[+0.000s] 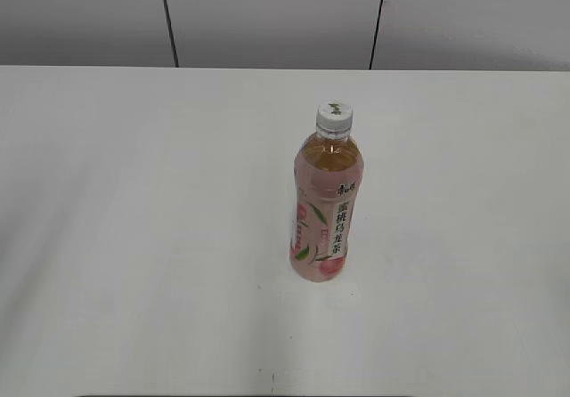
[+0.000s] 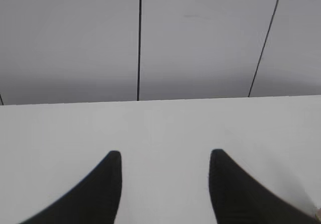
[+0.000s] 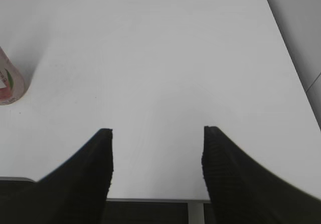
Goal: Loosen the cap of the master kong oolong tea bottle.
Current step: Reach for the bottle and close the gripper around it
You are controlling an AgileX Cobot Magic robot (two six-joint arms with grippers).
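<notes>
Bright, even light; soft shadows; wrist views slightly blurred.

Bottle [image 1: 325,210] upright mid-table [image 1: 134,237], cap [image 1: 334,115] on top.

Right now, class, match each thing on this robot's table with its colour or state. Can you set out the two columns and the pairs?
Things:
1. cap
2. bottle
3. left claw
4. table

Descriptions:
A. open, holding nothing
B. upright, amber tea inside
C. bare white surface
D. white, green mark on top

Pairs: 1-D, 2-B, 3-A, 4-C
</notes>
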